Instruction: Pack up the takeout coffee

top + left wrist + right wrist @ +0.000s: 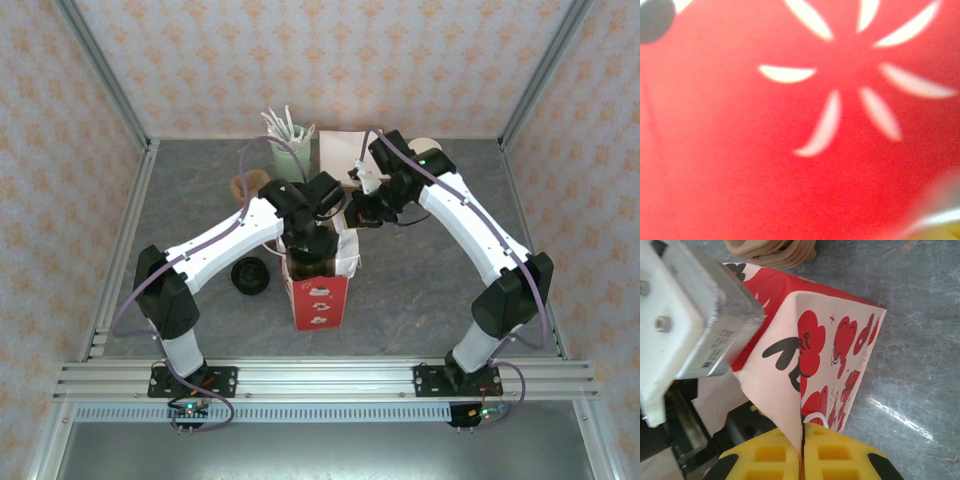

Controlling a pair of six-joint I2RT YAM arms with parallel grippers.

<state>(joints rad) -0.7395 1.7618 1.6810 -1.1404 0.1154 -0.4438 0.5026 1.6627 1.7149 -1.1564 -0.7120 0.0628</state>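
The takeout coffee (311,256), a dark olive-green cup, sits in the open mouth of a red and white paper bag (320,298) at the table's middle. My left gripper (308,232) reaches down into the bag and is opening; the bag hides its fingertips. The left wrist view is pressed against the bag's red wall (740,165) with its white petal print. My right gripper (801,442) is shut on the bag's upper edge (790,405), with its yellow fingers (840,452) pressed together on the paper. From above, the right gripper (352,212) is at the bag's far right corner.
A pale mint cup of white utensils (290,152) and a cream paper stack (340,150) stand at the back. Brown cardboard sleeves (248,185) lie back left. A flat black lid (250,275) rests left of the bag. The left arm's metal body (700,315) is close to the right gripper.
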